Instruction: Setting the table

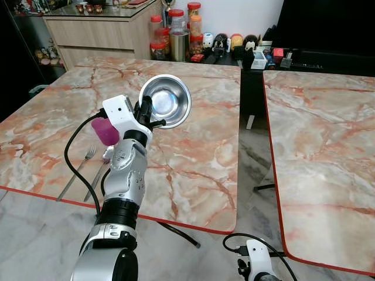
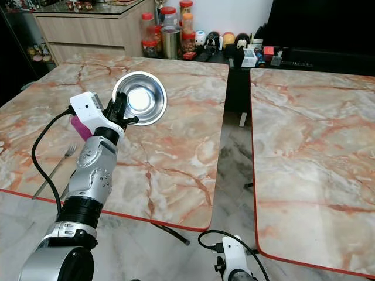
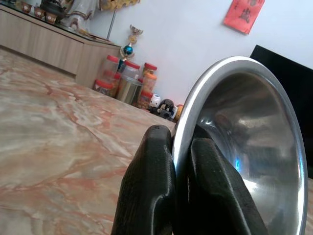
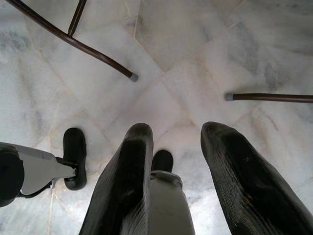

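Steel bowl [image 1: 165,100] held up in the air above the marble table [image 1: 193,158], tipped nearly on edge so the hollow faces back toward the head camera, rim clamped between the two black fingers of the left gripper [image 1: 146,112]. Directly ahead of that gripper, then, with nothing between; no reach left to make, only a lowering and levelling, judged as the coming move, since the bowl's open face must turn upward before it can sit flat. Just below and behind the bowl, partly hidden by the wrist, a pink cup [image 1: 106,131] on the table, and nearer the table's front edge a fork [image 1: 77,171] lying with its handle toward the robot. Likely spot for the bowl: the bare marble beside that cup and fork. Seen from the left wrist, one finger [image 3: 149,181] outside the rim and the other inside, pinching thin metal edge-on, a detail too small to read from the head. Right gripper [image 4: 173,171] hanging low below the table edge, fingers apart and holding nothing, pointed at pale floor tiles and table legs; clearly the farther arm from the bowl.
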Tool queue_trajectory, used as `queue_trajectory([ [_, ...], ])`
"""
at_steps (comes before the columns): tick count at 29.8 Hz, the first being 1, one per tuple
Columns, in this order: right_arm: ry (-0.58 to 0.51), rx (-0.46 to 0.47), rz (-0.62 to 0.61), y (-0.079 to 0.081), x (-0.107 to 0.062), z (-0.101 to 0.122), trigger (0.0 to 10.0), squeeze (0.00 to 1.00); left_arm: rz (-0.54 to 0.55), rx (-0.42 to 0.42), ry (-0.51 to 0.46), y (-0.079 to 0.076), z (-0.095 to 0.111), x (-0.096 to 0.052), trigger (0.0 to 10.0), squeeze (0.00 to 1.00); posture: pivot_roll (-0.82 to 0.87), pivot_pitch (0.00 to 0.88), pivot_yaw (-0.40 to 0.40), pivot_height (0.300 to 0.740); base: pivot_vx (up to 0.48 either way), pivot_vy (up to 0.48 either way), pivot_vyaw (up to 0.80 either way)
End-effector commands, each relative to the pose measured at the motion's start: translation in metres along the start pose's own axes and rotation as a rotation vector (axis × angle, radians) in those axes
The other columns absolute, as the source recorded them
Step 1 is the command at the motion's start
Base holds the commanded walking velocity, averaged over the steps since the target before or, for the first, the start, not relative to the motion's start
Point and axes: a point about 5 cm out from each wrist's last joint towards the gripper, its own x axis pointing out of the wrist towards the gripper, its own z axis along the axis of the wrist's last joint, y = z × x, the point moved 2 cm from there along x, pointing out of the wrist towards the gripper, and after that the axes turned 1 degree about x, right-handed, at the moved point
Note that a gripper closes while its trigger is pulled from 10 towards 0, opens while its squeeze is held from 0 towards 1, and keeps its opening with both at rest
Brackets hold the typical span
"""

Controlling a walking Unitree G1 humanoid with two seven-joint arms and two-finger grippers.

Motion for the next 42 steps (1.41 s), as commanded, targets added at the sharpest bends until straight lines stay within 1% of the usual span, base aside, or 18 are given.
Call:
queue_trajectory([
  [1,0.008,0.000,0.001,-0.0007,0.0003,0.0005,10.0,0.00,0.002,0.004,-0.028,0.0000,0.0057,0.0016,10.0,0.00,0.00,0.000,-0.002,0.719,0.000,0.000,0.00],
  [24,0.009,0.021,0.001,0.0021,0.0003,-0.0009,10.0,0.00,0.021,-0.011,-0.035,0.0046,0.0066,0.0010,10.0,0.00,0.00,0.000,0.006,0.719,0.000,0.000,0.00],
  [34,0.009,0.021,-0.004,0.0000,0.0000,-0.0014,10.0,0.00,0.026,-0.019,-0.026,0.0041,0.0040,0.0012,10.0,0.00,0.00,0.000,0.008,0.719,-0.196,0.000,0.00],
  [42,0.008,0.019,-0.003,-0.0003,0.0000,-0.0012,10.0,0.00,0.036,-0.029,-0.026,0.0059,0.0029,0.0007,10.0,0.00,0.00,0.000,0.010,0.719,0.000,0.000,0.00],
])
